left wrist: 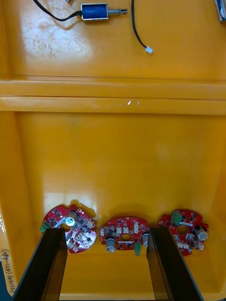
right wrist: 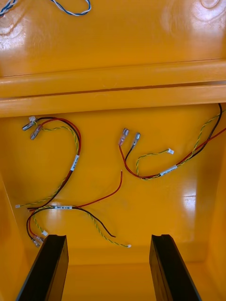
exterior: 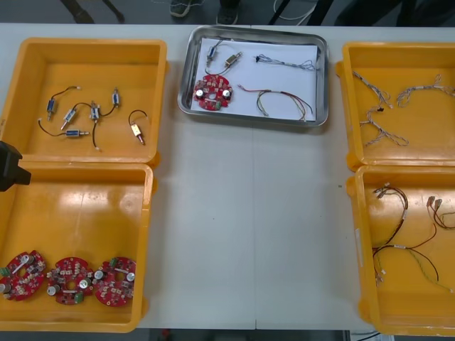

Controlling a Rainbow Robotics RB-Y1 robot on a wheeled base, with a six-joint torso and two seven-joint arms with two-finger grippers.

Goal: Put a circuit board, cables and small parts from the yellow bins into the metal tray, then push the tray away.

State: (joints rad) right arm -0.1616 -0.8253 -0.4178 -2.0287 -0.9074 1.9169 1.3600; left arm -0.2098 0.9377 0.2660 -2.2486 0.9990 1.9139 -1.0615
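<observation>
The metal tray [exterior: 321, 78] stands at the table's far middle, white inside. It holds a round red circuit board [exterior: 213, 92], two small metal parts [exterior: 232, 60], a blue and white cable [exterior: 288, 62] and a red and yellow cable [exterior: 281, 99]. My left gripper [left wrist: 110, 268] hangs open over the near left yellow bin [left wrist: 117, 155], above three circuit boards [left wrist: 125, 233]. My right gripper [right wrist: 108, 270] hangs open over the near right bin [right wrist: 141, 207], above red and yellow cables [right wrist: 70, 164]. Nothing is between either pair of fingers.
The far left bin [exterior: 28, 64] holds several small metal parts with black cables [exterior: 71, 117]. The far right bin [exterior: 355, 78] holds blue and white cables [exterior: 384, 128]. A black piece of my left arm [exterior: 11, 167] shows at the table's left edge.
</observation>
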